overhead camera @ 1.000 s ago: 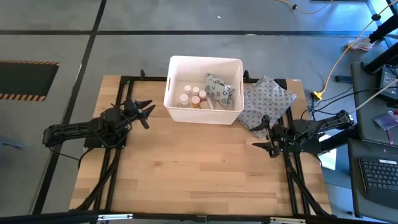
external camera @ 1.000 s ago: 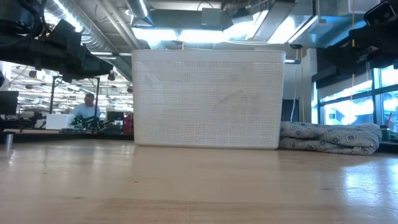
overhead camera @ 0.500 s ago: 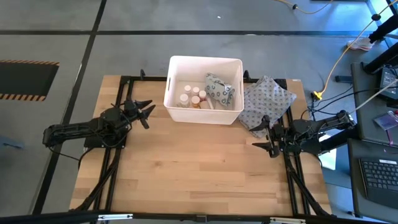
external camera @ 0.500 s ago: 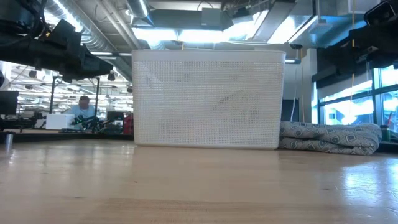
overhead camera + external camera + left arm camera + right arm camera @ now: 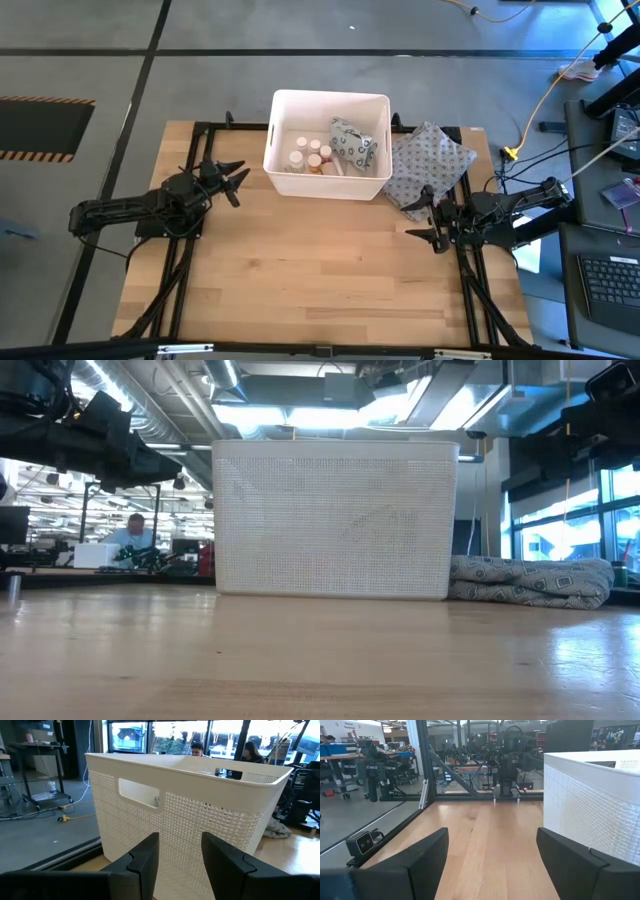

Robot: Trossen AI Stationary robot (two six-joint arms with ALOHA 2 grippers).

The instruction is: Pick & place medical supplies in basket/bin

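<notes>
From above, the white bin [image 5: 327,145] is sitting at the table's [image 5: 320,290] far middle, holding pill bottles [image 5: 309,155] and a dotted packet [image 5: 353,146], with the grey pouch [image 5: 428,165] lying just beside it; the left gripper [image 5: 232,180] and right gripper [image 5: 428,218] are waiting on either side. At table level, the bin [image 5: 335,520] is standing beside the pouch [image 5: 530,580]. The wrist views are showing the left fingers [image 5: 145,857] slightly apart and empty, facing the bin [image 5: 200,805], and the right fingers [image 5: 427,857] spread wide, empty.

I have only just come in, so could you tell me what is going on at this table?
Nothing is being handled now. The white rectangular plastic tub holds small pill bottles and a grey dotted packet. The left hand hangs open beside the tub, the right hand open near the grey patterned cloth pouch; both are empty.
</notes>
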